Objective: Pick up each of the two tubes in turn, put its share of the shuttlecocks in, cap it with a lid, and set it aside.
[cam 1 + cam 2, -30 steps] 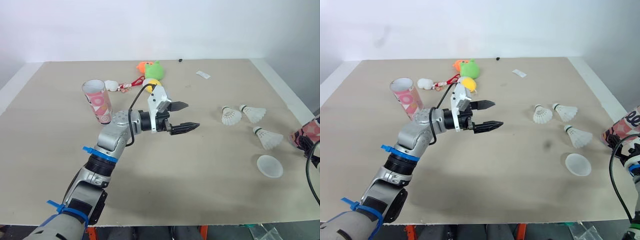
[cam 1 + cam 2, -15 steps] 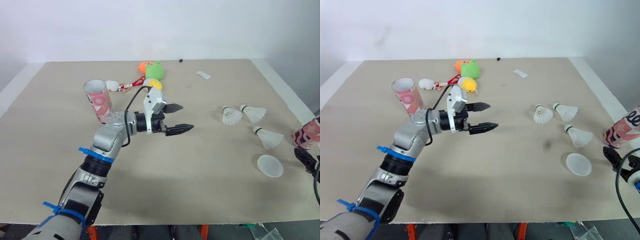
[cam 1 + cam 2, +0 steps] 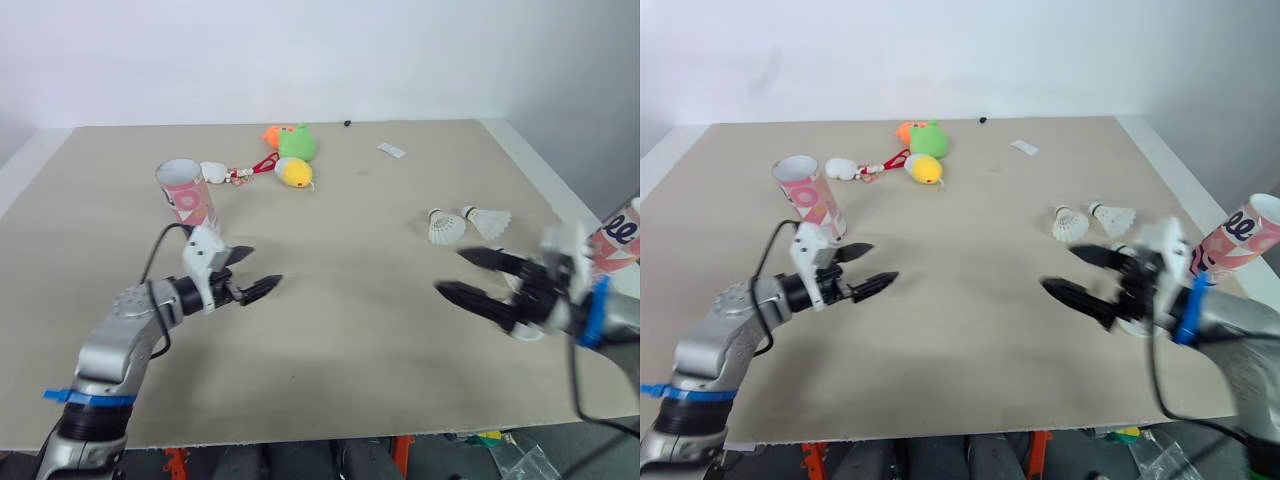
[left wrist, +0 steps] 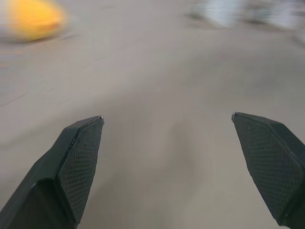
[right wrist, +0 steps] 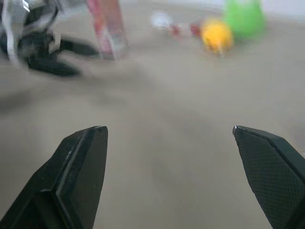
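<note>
A pink patterned tube (image 3: 186, 192) stands upright and open-topped at the left of the table. A second pink tube (image 3: 1235, 238) shows at the right edge, behind my right arm. Two white shuttlecocks (image 3: 438, 225) (image 3: 487, 220) lie side by side at the right. My right gripper (image 3: 450, 270) is open and empty, just in front of them, and it hides what lies behind it. My left gripper (image 3: 262, 268) is open and empty too, low over the table in front and to the right of the left tube. The right wrist view shows that tube (image 5: 107, 26) and my left gripper (image 5: 52, 52) across the table.
Soft toys lie at the back centre: a green one (image 3: 296, 142), an orange one (image 3: 270, 135), a yellow one (image 3: 294, 173) and a white one (image 3: 213, 171) joined by a red piece. A small white tag (image 3: 390, 150) lies further right. Bare tabletop (image 3: 350, 290) separates the grippers.
My left gripper has drawn back to the left, away from the table's middle. My right gripper has come in from the right edge over the table. The camera has shifted as well.
</note>
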